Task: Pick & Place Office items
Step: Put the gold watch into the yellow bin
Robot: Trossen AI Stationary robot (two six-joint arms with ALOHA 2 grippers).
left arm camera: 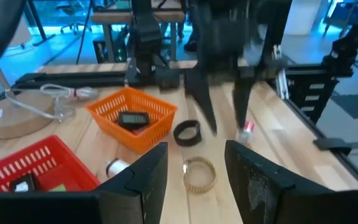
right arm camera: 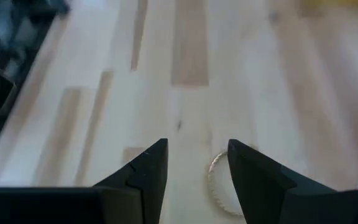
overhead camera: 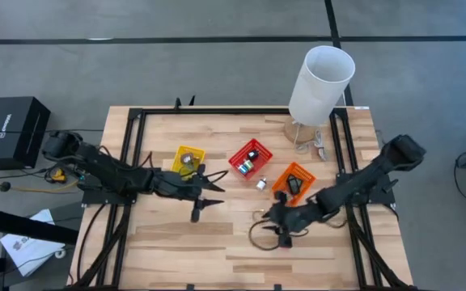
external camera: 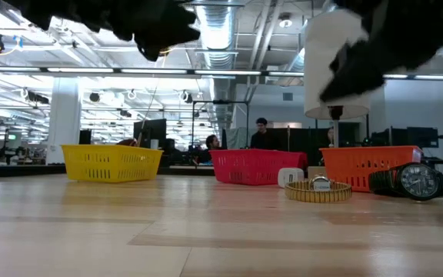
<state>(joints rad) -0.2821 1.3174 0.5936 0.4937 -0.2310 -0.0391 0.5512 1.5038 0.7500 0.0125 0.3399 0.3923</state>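
Note:
My left gripper (overhead camera: 209, 202) hangs open above the table's middle, in front of the yellow basket (overhead camera: 188, 159). My right gripper (overhead camera: 280, 225) is open too and hovers over the near right part of the table, in front of the orange basket (overhead camera: 294, 179). A gold ring-shaped band (external camera: 318, 190) lies flat on the wood; in the right wrist view this band (right arm camera: 219, 183) sits just below my open fingers. Beside it lie a black wristwatch (external camera: 406, 182), which shows as a black ring (left arm camera: 187, 132) in the left wrist view, and a small white piece (overhead camera: 260, 183).
A red basket (overhead camera: 250, 159) stands between the yellow and orange ones, each holding small items. A tall white cylinder (overhead camera: 320, 85) stands on a round wooden base at the far right. A black frame rail (overhead camera: 136, 153) runs along the table's sides. Bare wood lies along the near edge.

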